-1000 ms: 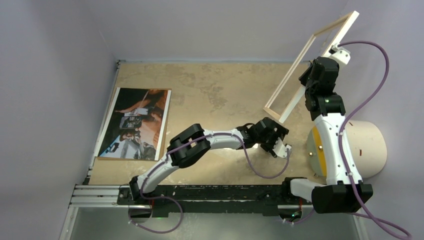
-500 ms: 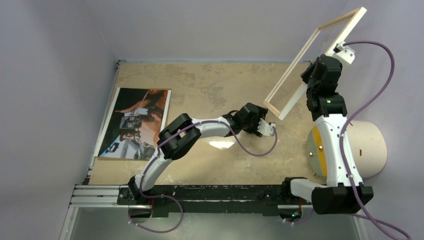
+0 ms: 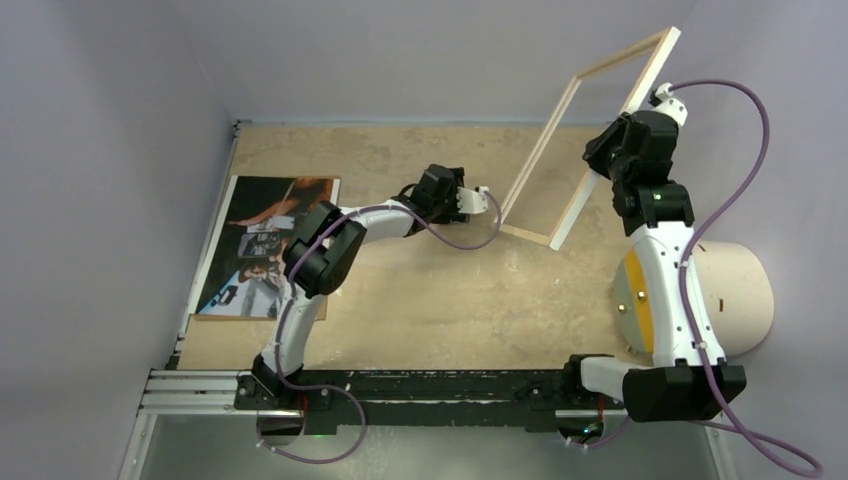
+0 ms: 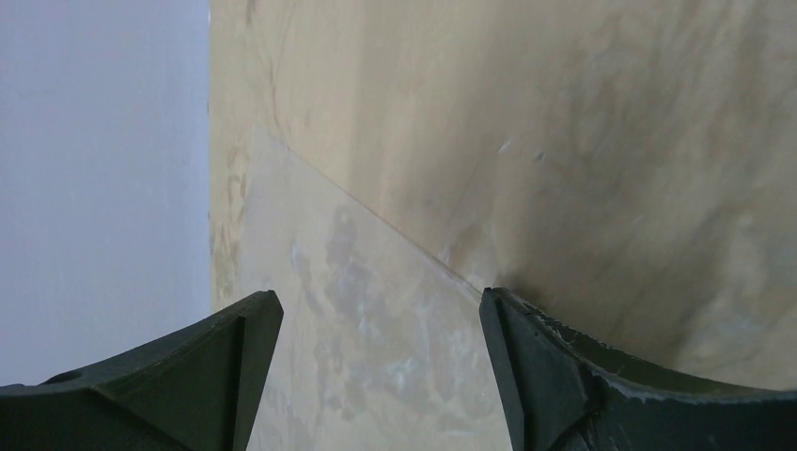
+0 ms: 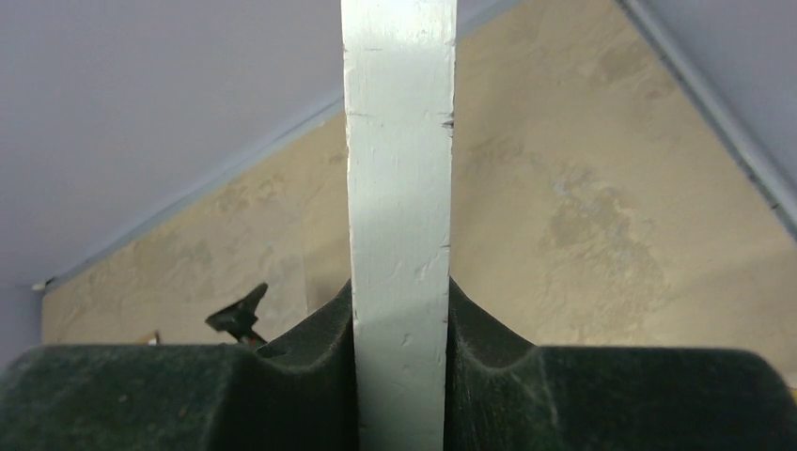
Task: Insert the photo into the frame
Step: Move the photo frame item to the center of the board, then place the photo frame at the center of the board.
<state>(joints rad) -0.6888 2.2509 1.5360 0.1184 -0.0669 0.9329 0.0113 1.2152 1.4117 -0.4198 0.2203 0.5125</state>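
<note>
Frame (image 5: pixel 399 141): up off the table (image 3: pixel 420 300) at 2 o'clock, tilted, one white rail pinched between the right gripper's (image 5: pixel 400 338) fingers.
Left gripper (image 4: pixel 376 310): fingers spread, empty, toward 12 o'clock, just beside the frame's low corner.
Photo (image 3: pixel 270 250): flat at 9 o'clock, well apart from the frame.
Risk: a one-rail pinch may let the frame swing or slip; the left fingers could knock its corner.

The photo (image 3: pixel 270 245) lies flat at the desk's (image 3: pixel 420 300) left edge. The frame (image 3: pixel 540 152) stands tilted above the far right, held in the right jaws. The left jaws hang just left of it.
</note>
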